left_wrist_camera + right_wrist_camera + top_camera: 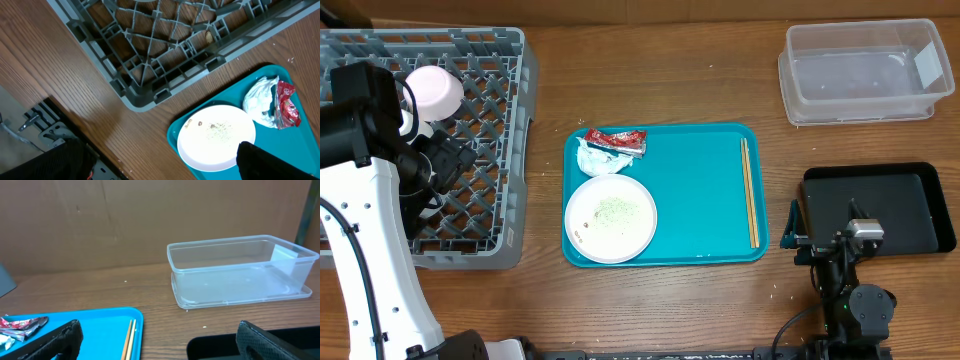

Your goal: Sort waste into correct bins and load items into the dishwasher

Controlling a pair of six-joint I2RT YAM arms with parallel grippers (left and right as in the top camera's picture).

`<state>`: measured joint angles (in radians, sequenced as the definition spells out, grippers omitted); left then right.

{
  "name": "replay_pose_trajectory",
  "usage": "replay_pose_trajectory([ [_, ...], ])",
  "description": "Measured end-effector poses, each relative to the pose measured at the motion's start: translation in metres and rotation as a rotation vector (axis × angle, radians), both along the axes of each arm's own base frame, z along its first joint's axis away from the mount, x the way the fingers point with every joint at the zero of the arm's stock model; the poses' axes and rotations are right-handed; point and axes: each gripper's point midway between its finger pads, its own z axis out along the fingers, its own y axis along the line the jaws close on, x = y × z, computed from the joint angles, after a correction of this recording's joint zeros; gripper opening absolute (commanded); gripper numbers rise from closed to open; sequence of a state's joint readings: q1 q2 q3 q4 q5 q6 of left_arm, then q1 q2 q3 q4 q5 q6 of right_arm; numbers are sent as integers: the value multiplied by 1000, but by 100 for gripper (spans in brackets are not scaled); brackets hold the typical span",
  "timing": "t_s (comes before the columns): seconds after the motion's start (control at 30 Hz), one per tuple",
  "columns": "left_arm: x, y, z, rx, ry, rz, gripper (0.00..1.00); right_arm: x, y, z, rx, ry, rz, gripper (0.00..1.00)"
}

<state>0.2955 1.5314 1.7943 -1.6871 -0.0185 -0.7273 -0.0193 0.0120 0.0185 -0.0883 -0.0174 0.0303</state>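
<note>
Chopsticks (750,193) lie along the right edge of the teal tray (700,180), their long axis running from the robot's side straight toward the far edge of the surface (670,70). The right tool (159,330) hangs near them, low over the left end of the black tray (890,210), its jaws spread wide and holding nothing. In its wrist view the sticks sit just to its left and point the way it faces, so the jaws would close crosswise to them. I judge that a pick calls for a sideways shift left and a tilt down. The clear tub (860,28) stands ahead of it.

The waste is at the tray's other side. The red packet (617,141) and crumpled napkin (595,160) touch in the far left corner, and the white plate (610,235) with its crumbs (613,210) lies just nearer. The left tool (159,150), also fully spread and empty, hovers over the near right part of the dish rack (490,60), beyond which a pale dish (433,90) sits. It is the nearer arm to the waste, though both bins lie well apart on the right.
</note>
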Motion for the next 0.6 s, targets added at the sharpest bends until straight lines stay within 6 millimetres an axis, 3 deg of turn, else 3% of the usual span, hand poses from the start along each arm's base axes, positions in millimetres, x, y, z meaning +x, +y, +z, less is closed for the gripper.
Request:
replay_pose_trajectory([
  [0.1, 0, 0, 0, 0, 0, 0, 100, -1, 13, 5, 59, -19, 77, 100],
  [0.17, 0, 0, 0, 0, 0, 0, 100, -5, 37, 7, 166, -6, 213, 100],
  [0.27, 0, 0, 0, 0, 0, 0, 100, -23, 83, 8, 390, 76, 498, 100],
  [0.43, 0, 0, 0, 0, 0, 0, 99, -49, 117, 18, 708, 223, 730, 100],
  [0.5, 0, 0, 0, -2, 0, 0, 100, -56, 121, 40, 776, 187, 793, 100],
  [0.6, 0, -1, 0, -6, -2, -1, 100, -77, 122, 97, 750, -30, 917, 100],
])
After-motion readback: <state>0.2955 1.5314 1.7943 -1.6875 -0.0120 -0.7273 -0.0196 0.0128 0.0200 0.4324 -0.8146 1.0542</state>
